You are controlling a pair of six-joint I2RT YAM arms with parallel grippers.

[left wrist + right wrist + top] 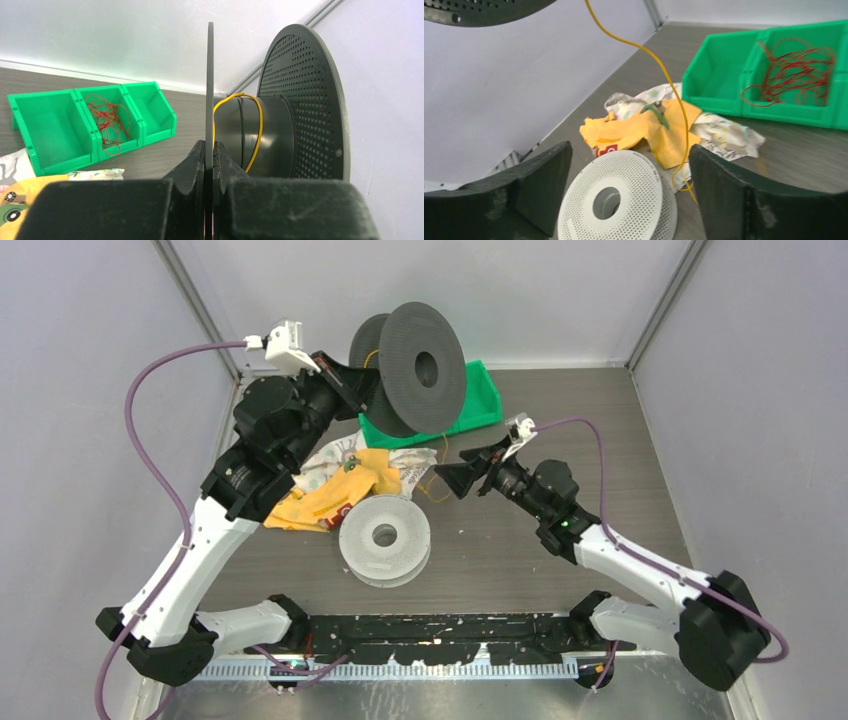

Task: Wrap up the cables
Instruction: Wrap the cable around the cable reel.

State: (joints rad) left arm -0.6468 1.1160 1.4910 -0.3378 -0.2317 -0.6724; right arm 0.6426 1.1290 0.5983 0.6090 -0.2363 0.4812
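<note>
My left gripper [365, 390] is shut on the thin flange of a dark grey spool [420, 365] and holds it up above the table's back. In the left wrist view the fingers [209, 145] pinch that flange [210, 90]. A yellow cable [255, 135] loops round the spool's hub and hangs down to the table [664, 75]. My right gripper [447, 478] is open and empty, and the yellow cable runs down between its fingers [630, 148]. A reddish-brown cable [796, 67] lies tangled in the green bin [107, 122]. A dark green picture is printed on the yellow cloth.
A white perforated spool [385, 538] lies flat mid-table, just below my right gripper [616, 197]. A yellow cloth [330, 495] and a patterned cloth [325, 455] lie left of it. The green three-compartment bin [480, 400] stands at the back. Grey walls enclose the table.
</note>
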